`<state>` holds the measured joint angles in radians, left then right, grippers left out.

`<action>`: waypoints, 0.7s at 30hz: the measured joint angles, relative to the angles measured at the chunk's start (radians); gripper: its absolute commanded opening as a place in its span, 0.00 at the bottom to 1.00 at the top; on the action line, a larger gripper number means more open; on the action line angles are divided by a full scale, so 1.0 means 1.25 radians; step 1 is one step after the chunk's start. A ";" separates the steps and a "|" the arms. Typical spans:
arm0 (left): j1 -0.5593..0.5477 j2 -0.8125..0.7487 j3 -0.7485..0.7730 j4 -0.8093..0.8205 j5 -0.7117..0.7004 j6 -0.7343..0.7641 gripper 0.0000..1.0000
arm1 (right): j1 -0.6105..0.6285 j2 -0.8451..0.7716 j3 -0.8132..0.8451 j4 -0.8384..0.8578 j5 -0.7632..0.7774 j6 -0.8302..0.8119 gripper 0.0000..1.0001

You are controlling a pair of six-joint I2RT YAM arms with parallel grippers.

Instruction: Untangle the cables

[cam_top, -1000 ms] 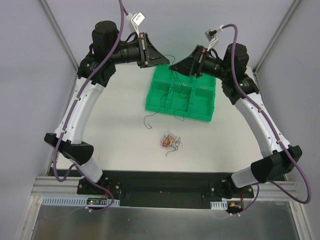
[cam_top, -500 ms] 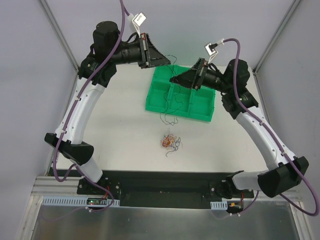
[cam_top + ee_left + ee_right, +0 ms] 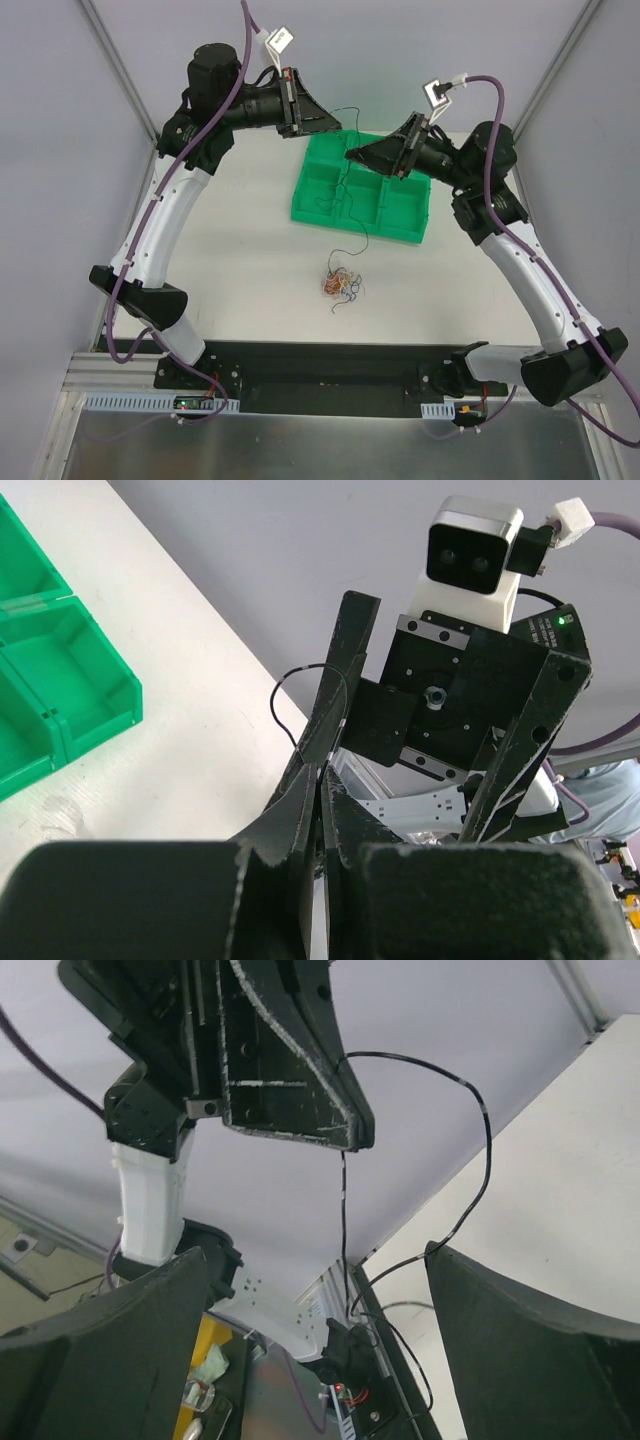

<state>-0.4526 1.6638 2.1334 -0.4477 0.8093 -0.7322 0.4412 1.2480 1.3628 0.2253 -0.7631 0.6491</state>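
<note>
White curved shells on left arm (image 3: 165, 215) and right arm (image 3: 525, 270), black joint housings, thick purple hoses (image 3: 240, 75) trailing along each. Matte black triangular fingers (image 3: 350, 630), edges scuffed pale; white wrist camera (image 3: 472, 545) with two dark lenses, small green light (image 3: 560, 620) beside it

The light in here is bright, soft and even, so the white table (image 3: 250, 250) carries only faint shadows and no glare. The overhead view is sharp throughout. In both wrist views the camera's own dark fingers (image 3: 150, 900) loom blurred at the bottom edge, while the thin black wire (image 3: 489, 1150) stands crisp against the pale wall.
</note>
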 measured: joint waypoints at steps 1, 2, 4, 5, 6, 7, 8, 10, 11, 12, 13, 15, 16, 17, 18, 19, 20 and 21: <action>0.000 0.000 0.000 0.000 -0.001 0.000 0.00 | 0.005 0.007 0.015 -0.021 0.012 -0.010 0.89; 0.000 0.000 0.000 0.000 -0.002 0.000 0.00 | 0.011 0.013 0.032 -0.049 0.027 -0.024 0.86; 0.000 0.000 0.000 -0.001 -0.006 0.000 0.00 | 0.034 0.028 0.071 -0.110 0.064 -0.063 0.78; 0.000 0.000 0.000 0.000 -0.008 0.000 0.00 | 0.047 0.033 0.088 -0.139 0.081 -0.085 0.73; 0.000 0.000 0.000 0.000 -0.009 0.000 0.00 | 0.058 0.036 0.099 -0.160 0.092 -0.101 0.69; 0.000 0.000 0.000 0.000 -0.012 0.000 0.00 | 0.070 0.039 0.113 -0.184 0.106 -0.119 0.61; 0.000 0.000 0.000 0.000 -0.015 0.000 0.00 | 0.081 0.042 0.124 -0.202 0.116 -0.138 0.53; 0.000 0.000 0.000 -0.001 -0.021 0.000 0.00 | 0.093 0.048 0.141 -0.231 0.133 -0.163 0.30; 0.000 0.000 0.000 0.000 -0.023 0.000 0.00 | 0.096 0.049 0.144 -0.239 0.141 -0.177 0.23; 0.000 0.000 0.000 -0.001 -0.026 0.000 0.00 | 0.098 0.049 0.147 -0.249 0.149 -0.185 0.17; 0.000 0.000 0.000 -0.001 -0.027 0.000 0.00 | 0.098 0.049 0.148 -0.261 0.160 -0.192 0.12; 0.000 0.000 0.000 -0.001 -0.027 0.000 0.00 | 0.098 0.049 0.148 -0.278 0.177 -0.205 0.00; 0.000 0.000 0.000 -0.001 -0.027 0.000 0.00 | 0.098 0.049 0.148 -0.284 0.186 -0.210 0.00; 0.000 0.000 0.000 -0.001 -0.027 0.000 0.00 | 0.098 0.049 0.148 -0.290 0.197 -0.214 0.01; 0.000 0.000 0.000 -0.001 -0.027 0.000 0.00 | 0.098 0.049 0.148 -0.295 0.207 -0.216 0.00; 0.000 0.000 0.000 -0.001 -0.027 0.000 0.00 | 0.098 0.048 0.148 -0.299 0.217 -0.219 0.01; 0.000 0.000 0.000 -0.002 -0.027 0.000 0.00 | 0.098 0.048 0.148 -0.301 0.222 -0.221 0.00; 0.000 0.000 0.000 -0.002 -0.027 0.000 0.00 | 0.098 0.048 0.148 -0.304 0.229 -0.223 0.00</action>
<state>-0.4526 1.6642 2.1338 -0.4496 0.7753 -0.7326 0.5636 1.3075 1.5475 -0.1547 -0.4763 0.3706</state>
